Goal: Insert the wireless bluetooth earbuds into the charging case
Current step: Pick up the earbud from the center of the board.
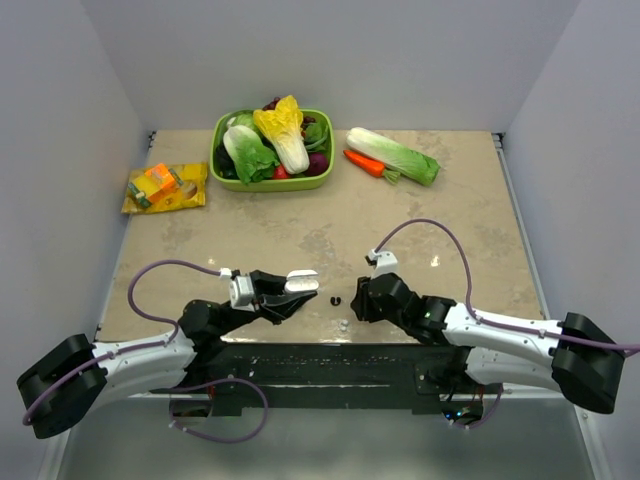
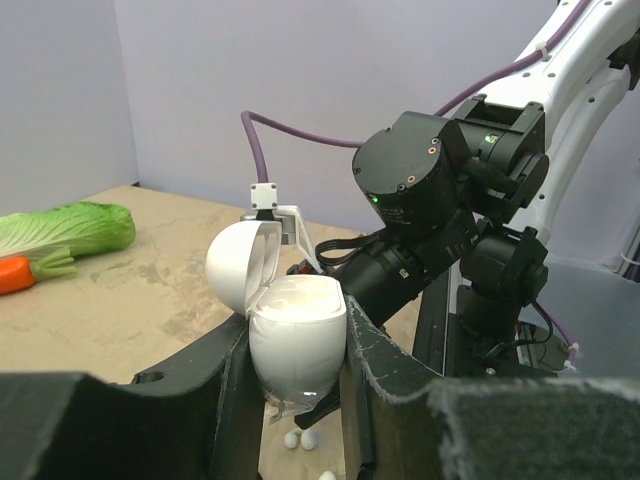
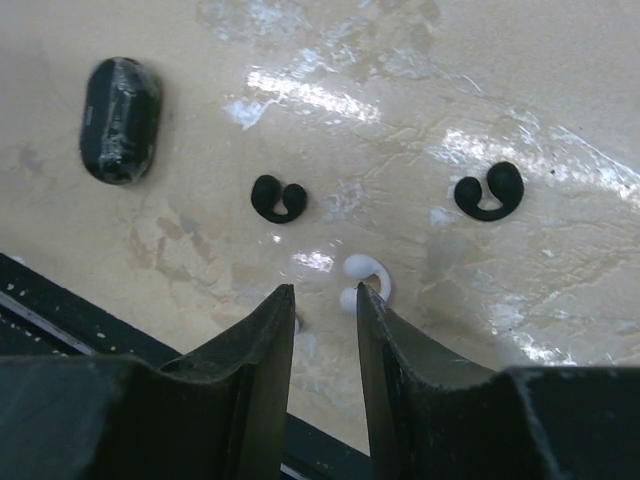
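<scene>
Left gripper [image 2: 298, 385] clamps the case [image 2: 295, 320], lid open, to receive the bud [image 3: 120, 120] near the narrow, empty right gripper [image 3: 323, 300].

Green vegetable bowl [image 1: 272, 186] sits between snack packet [image 1: 165, 188] and cabbage [image 1: 395, 155].

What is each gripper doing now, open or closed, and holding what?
Left gripper: closed on the white charging case.
Right gripper: slightly open, holding nothing.
</scene>
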You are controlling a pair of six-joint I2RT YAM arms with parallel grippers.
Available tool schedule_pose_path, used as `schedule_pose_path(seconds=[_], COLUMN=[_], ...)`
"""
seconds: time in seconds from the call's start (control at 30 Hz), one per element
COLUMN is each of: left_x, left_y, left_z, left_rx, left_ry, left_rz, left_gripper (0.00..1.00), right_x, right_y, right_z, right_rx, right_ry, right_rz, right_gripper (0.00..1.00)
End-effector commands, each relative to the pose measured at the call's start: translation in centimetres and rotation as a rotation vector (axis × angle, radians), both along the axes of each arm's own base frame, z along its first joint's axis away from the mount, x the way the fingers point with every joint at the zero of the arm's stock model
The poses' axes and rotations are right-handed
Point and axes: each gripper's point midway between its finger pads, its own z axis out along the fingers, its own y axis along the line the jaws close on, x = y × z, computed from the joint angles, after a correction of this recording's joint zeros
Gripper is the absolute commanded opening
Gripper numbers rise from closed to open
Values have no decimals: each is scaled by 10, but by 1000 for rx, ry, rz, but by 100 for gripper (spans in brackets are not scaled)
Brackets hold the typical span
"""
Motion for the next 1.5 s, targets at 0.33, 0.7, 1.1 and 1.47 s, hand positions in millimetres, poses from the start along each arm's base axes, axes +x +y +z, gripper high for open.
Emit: schedule_pose_path(seconds=[0.33, 0.7, 1.1, 1.47], left_x=[-20, -20, -20, -21], left_y=[35, 33, 31, 31], left_z=[74, 72, 69, 69], left_rx=[-288, -284, -275, -275], left_ry=[-216, -215, -206, -207], left_rz=[42, 32, 28, 24], left_gripper=[0, 0, 0, 0], right_x=[16, 15, 13, 9], right_y=[-27, -14, -3, 3], right_z=[-20, -29, -33, -35], right_rx=[-77, -65, -63, -47], right_ry=[62, 92, 100, 112], right_rz=[-202, -157, -98, -60], right_gripper=[41, 42, 42, 25])
